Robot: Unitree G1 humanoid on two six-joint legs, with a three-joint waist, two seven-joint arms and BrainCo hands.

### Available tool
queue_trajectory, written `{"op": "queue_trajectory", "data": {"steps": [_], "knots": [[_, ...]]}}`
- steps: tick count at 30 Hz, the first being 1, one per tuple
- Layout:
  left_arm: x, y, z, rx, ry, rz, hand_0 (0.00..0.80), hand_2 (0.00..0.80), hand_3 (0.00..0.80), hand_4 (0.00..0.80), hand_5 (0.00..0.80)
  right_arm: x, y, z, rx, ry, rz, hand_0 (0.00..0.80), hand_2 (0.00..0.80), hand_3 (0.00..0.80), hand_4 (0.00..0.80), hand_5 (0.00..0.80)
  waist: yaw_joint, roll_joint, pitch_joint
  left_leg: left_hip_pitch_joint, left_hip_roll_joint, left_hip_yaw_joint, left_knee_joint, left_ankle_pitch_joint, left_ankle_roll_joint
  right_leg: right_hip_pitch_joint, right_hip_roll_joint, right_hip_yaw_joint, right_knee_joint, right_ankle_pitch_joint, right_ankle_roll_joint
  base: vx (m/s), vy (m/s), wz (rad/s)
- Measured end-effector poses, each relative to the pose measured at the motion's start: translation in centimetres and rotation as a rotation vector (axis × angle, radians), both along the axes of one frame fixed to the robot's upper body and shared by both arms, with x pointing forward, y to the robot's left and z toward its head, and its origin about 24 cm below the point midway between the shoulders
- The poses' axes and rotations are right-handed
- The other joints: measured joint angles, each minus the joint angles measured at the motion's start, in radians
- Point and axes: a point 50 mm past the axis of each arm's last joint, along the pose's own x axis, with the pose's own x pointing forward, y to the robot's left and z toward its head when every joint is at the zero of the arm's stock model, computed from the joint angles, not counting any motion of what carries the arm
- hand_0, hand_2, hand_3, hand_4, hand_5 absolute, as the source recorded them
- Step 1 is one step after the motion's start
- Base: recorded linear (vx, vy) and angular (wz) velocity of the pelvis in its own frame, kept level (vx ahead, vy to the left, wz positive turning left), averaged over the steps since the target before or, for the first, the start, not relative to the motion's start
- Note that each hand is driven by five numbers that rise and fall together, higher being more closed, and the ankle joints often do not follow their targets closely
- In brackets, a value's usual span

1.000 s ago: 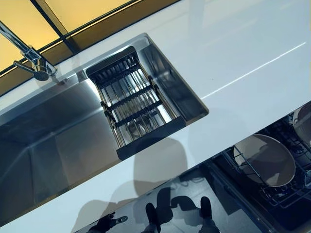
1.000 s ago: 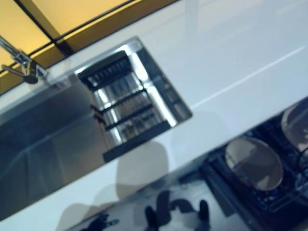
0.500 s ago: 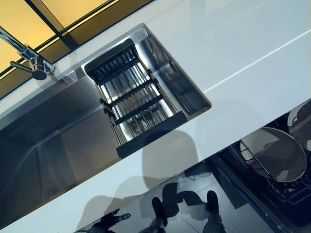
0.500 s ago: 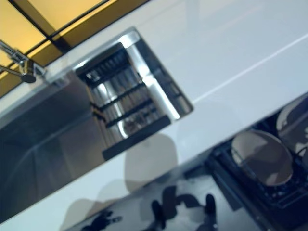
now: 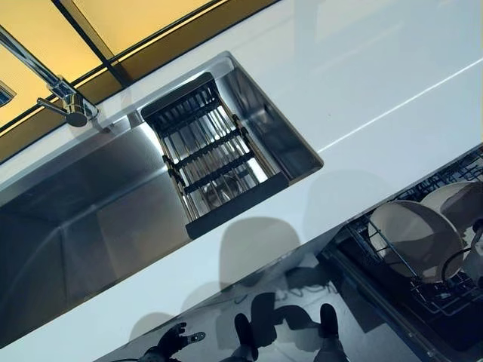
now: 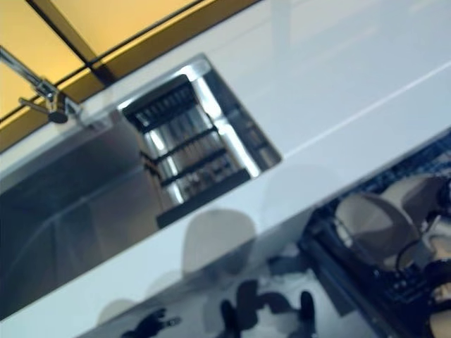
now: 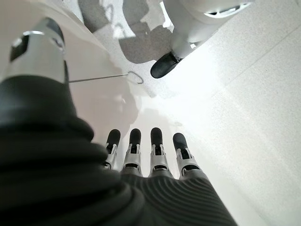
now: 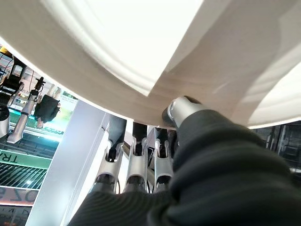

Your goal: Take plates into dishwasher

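Observation:
The dishwasher's dark lower rack (image 5: 445,302) is open at the lower right, below the counter's edge. A white plate (image 5: 413,240) stands in it. A second white plate (image 5: 456,204) stands close behind the first. In the right wrist view my right hand (image 8: 181,110) pinches a white plate (image 8: 141,52), thumb on its face and fingers (image 8: 134,157) behind its rim. Light and shadow fall across its face there. My left hand (image 5: 170,343) hangs low under the counter with straight fingers (image 7: 157,150) over the floor, holding nothing.
A white counter (image 5: 362,90) runs across the view. It holds a steel sink (image 5: 83,219) with a black-framed wire drainer (image 5: 215,162) at its right end. A tap (image 5: 64,102) stands at the back left. The light floor (image 7: 244,94) lies below my left hand.
The view has shifted a little. The second plate at the right edge now sits lower and closer behind the first plate in the rack. The left hand stays low.

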Motion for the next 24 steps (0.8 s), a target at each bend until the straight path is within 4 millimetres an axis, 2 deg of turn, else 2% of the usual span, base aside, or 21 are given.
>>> {"op": "queue_trajectory", "data": {"steps": [5, 10, 11, 12, 18, 24], "knots": [[-0.2, 0.1, -0.1, 0.004, 0.006, 0.001, 0.000, 0.000, 0.000, 0.000, 0.000, 0.0, 0.4, -1.6, 0.034, 0.026, 0.009, 0.800, 0.800, 0.800, 0.800, 0.800, 0.003, -0.022, -0.023, 0.010, 0.003, -0.003, 0.000, 0.000, 0.000, 0.012, 0.000, -0.001, 0.000, 0.000, 0.000, 0.000, 0.000, 0.00], [-0.8, 0.3, -0.5, 0.004, 0.030, 0.004, 0.000, 0.000, 0.000, 0.000, 0.000, -0.5, 0.3, -2.7, 0.048, 0.056, 0.006, 0.800, 0.800, 0.800, 0.800, 0.800, 0.002, -0.024, -0.058, 0.010, 0.004, -0.004, 0.000, 0.001, 0.001, 0.012, 0.000, -0.001, 0.000, 0.000, 0.000, 0.000, 0.000, 0.00], [-0.9, 0.3, -0.5, 0.003, 0.030, 0.003, 0.000, 0.000, 0.000, 0.000, 0.000, -0.6, 0.2, -2.9, 0.048, 0.062, 0.004, 0.104, 0.104, 0.104, 0.104, 0.104, 0.001, -0.024, -0.064, 0.010, 0.004, -0.004, 0.000, 0.001, 0.001, 0.012, 0.000, -0.001, 0.000, 0.000, 0.000, 0.000, 0.000, 0.00], [-0.9, 0.3, -0.5, 0.003, 0.031, 0.002, 0.000, 0.000, 0.000, 0.000, 0.000, -0.7, 0.2, -2.9, 0.049, 0.064, 0.004, 0.000, 0.000, 0.000, 0.000, 0.000, 0.001, -0.024, -0.066, 0.010, 0.004, -0.004, 0.000, 0.001, 0.001, 0.012, 0.000, -0.001, 0.000, 0.000, 0.000, 0.000, 0.000, 0.00], [-1.0, 0.1, -0.6, 0.007, 0.033, -0.010, 0.000, 0.000, 0.000, 0.000, 0.000, -0.9, 0.2, -3.2, 0.035, 0.061, 0.003, 0.000, 0.000, 0.000, 0.000, 0.000, 0.001, -0.030, -0.081, 0.010, 0.005, -0.004, 0.000, 0.001, 0.001, 0.013, 0.000, -0.001, 0.000, 0.000, 0.000, 0.000, 0.000, 0.00], [-1.3, 0.0, -0.7, 0.004, 0.042, -0.008, 0.000, 0.000, 0.000, 0.000, 0.000, -1.2, -0.2, -2.8, 0.041, 0.032, -0.018, 0.000, 0.000, 0.000, 0.000, 0.000, 0.000, -0.051, -0.092, 0.012, 0.005, -0.004, 0.000, 0.001, 0.001, 0.015, 0.001, -0.001, 0.000, 0.000, 0.000, 0.000, 0.000, 0.00]]}}
